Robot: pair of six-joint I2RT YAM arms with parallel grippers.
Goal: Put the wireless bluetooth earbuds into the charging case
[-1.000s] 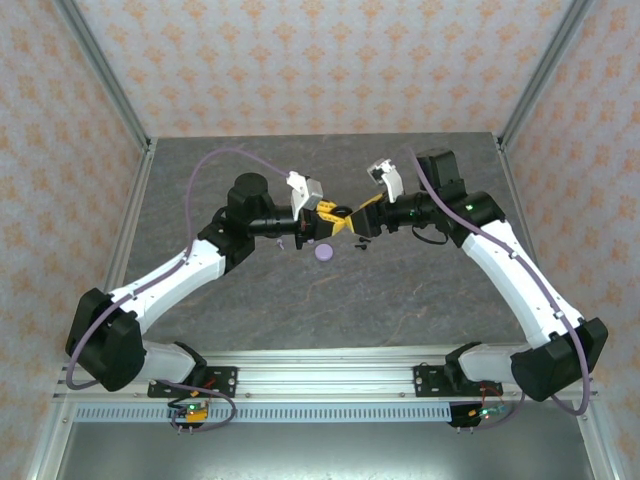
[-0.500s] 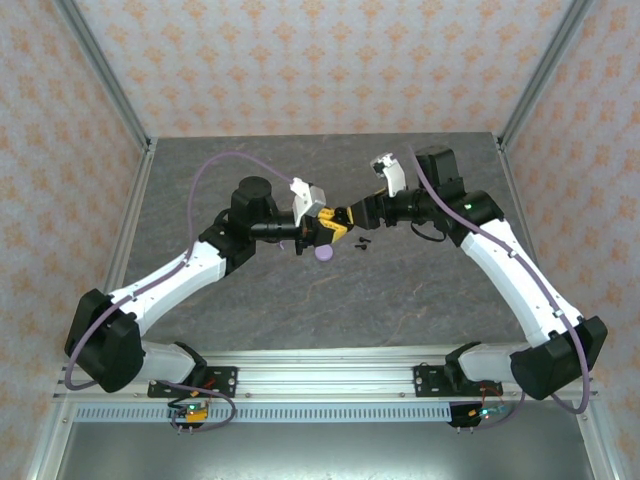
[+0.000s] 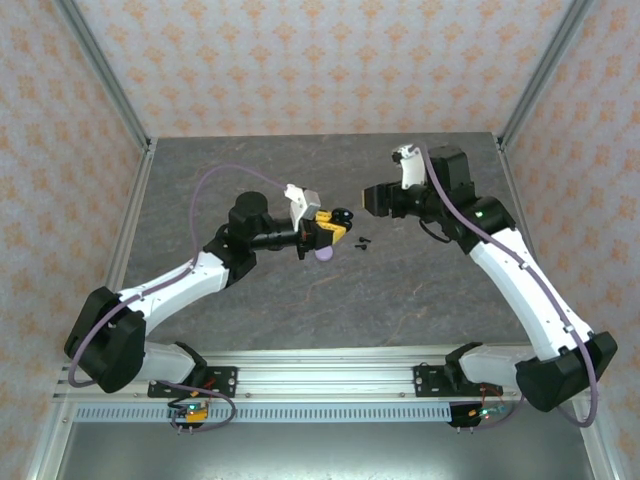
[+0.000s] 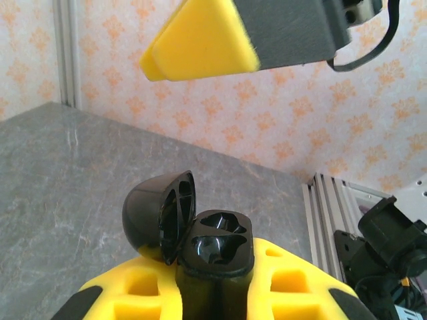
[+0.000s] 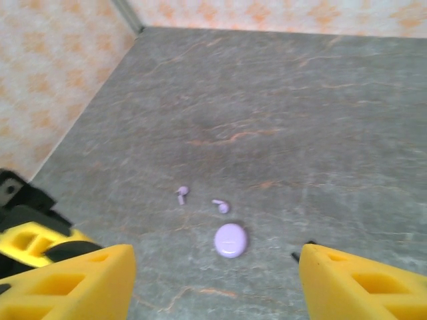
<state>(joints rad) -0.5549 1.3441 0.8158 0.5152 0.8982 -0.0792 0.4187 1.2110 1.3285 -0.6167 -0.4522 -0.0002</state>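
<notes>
My left gripper (image 3: 328,226) is shut on a black charging case (image 4: 215,248), held above the table. Its lid (image 4: 159,215) is swung open to the left and both wells look empty. My right gripper (image 3: 371,199) hangs open a little to the right of the case, with nothing between its fingers (image 5: 363,283); one yellow fingertip (image 4: 200,40) shows above the case. Two black earbuds (image 3: 362,241) lie on the table between the arms. Two lilac earbuds (image 5: 181,193) (image 5: 221,206) lie just behind a closed lilac case (image 5: 231,240).
The lilac case (image 3: 323,254) sits just below my left gripper. Grey marbled tabletop (image 3: 300,300) spreads all round. Aluminium frame posts (image 3: 130,130) and patterned walls close in the sides and back.
My right gripper has drawn back up and to the right, away from the black case that it was touching. The left gripper holds the case, its lid standing open.
</notes>
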